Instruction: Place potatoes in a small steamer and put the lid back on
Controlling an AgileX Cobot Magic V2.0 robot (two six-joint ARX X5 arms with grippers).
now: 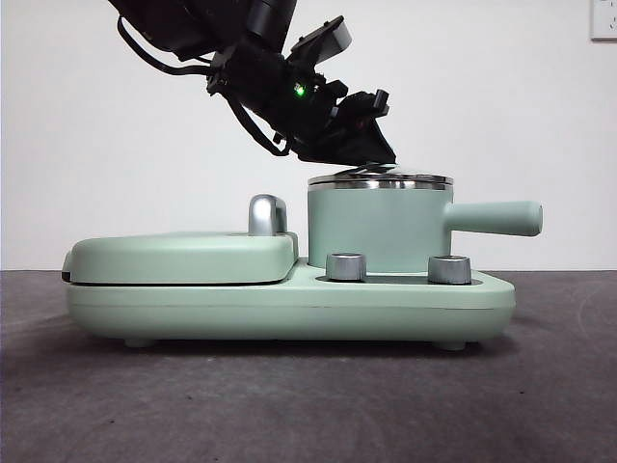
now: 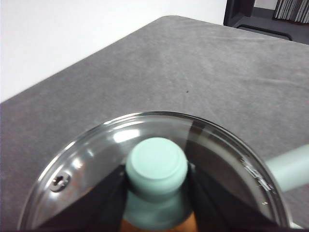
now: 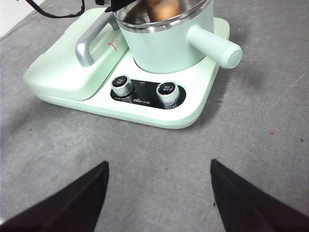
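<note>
The small steamer [image 1: 376,227] is a mint-green pot with a steel rim and a side handle [image 1: 496,219], standing on the appliance's right half. The glass lid [image 1: 371,172] rests level on the pot's rim. My left gripper [image 1: 371,149] comes down from the upper left and is opening around the lid's mint-green knob [image 2: 157,162]. The left wrist view shows the glass lid [image 2: 96,154] around the knob. An orange-brown potato [image 3: 161,8] lies inside the steamer [image 3: 169,43]. My right gripper [image 3: 159,164] hangs open over the bare table in front of the appliance.
The mint-green appliance base [image 1: 289,304] carries a flat grill cover [image 1: 183,256] with a chrome handle [image 1: 267,214] on the left. Two silver dials [image 1: 347,266] [image 1: 449,269] sit in front of the pot. Grey cloth covers the table.
</note>
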